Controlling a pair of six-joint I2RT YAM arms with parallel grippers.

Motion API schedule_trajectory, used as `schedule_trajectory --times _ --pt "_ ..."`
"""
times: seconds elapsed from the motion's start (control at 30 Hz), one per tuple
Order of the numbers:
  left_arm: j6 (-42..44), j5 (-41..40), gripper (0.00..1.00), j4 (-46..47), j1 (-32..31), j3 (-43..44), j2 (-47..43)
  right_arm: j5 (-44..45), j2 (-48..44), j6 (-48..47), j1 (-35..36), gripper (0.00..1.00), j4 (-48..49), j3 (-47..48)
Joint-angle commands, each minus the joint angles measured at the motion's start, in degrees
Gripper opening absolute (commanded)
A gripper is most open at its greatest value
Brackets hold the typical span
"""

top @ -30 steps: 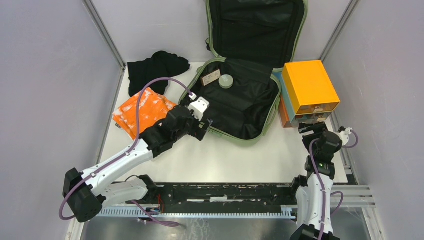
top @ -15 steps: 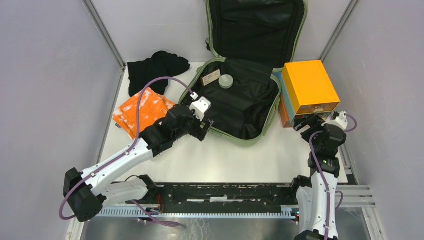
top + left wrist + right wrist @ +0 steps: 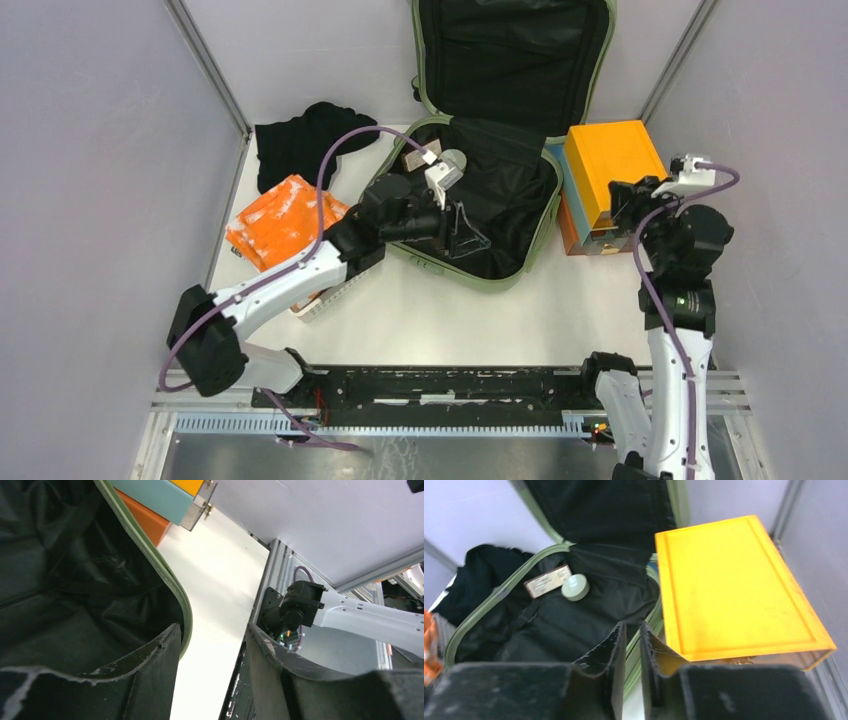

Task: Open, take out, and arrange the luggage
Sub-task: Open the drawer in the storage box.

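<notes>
At the near edge a metal rail [image 3: 450,425] carries both arm bases; behind it is the white table [image 3: 480,310]. The left gripper [image 3: 211,635] hangs half open and empty over the sage-green hard-shell luggage [image 3: 500,200], which lies unzipped mid-table, lid standing up at the grey back wall [image 3: 300,50]. The right gripper [image 3: 632,627], almost closed on nothing, is by the orange plastic box [image 3: 610,165].

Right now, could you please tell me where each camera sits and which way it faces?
Top external: above and behind the arms, looking down on the table; both arms show.
Left wrist: low over the luggage, facing the right arm; own fingers show.
Right wrist: raised, looking down at the orange box; own fingers show.
All share luggage and orange box.
</notes>
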Motion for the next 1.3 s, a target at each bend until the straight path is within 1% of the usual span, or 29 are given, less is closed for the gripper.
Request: schedule_trajectory --times 0.0,0.07,0.13,0.2,0.27,0.37,0.5,0.6,0.63,0.83,0.93,1.27 --pt "-5.59 6.25 0.55 6.34 -0.47 3.62 2.27 12.12 2.02 -3.58 1.04 0.13 -7.38 1.26" --pt "-1.54 3.91 0.53 1.86 -0.47 4.58 1.86 15.48 1.06 -2.55 1.18 0.01 -9.0 -0.08" --pt "3.18 1.45 0.52 -3.91 -0.43 6.21 1.53 17.02 2.51 -1.01 1.17 0.0 -12.16 -0.21" --pt "8.12 -0.88 0.5 -9.68 -0.42 7.98 1.39 16.44 3.94 0.96 1.18 0.0 -13.99 -1.08" --pt "12.59 -4.02 0.47 -14.45 -0.41 8.95 1.19 15.5 4.27 4.26 1.18 0.0 -13.37 -3.31" --pt "17.74 -8.96 0.45 -18.51 -0.43 8.1 -0.01 16.66 5.3 9.16 1.23 0.0 -11.79 -5.46" --pt "20.04 -13.7 0.45 -17.28 -0.41 3.72 -3.25 17.96 8.23 14.37 1.18 0.0 -9.83 -6.56" --pt "21.41 -16.8 0.45 -17.55 -0.46 2.34 -4.43 18.04 8.35 17.15 1.23 0.0 -6.58 -8.27" --pt "22.3 -17.54 0.45 -17.74 -0.43 2.11 -4.62 19.6 8.22 18.03 1.23 0.0 -5.52 -8.9" --pt "22.97 -17.92 0.45 -18.21 -0.43 2.16 -5.31 21.2 9.56 22.27 1.2 0.0 -4.6 -10.77" --pt "23.17 -18.36 0.45 -18.24 -0.39 2.03 -5.93 22.27 8.7 23.76 1.18 0.0 -2.68 -12.59" --pt "23.04 -18.3 0.45 -18.19 -0.39 1.98 -6.18 25.02 9.76 26.47 1.19 0.01 -1.02 -13.59"
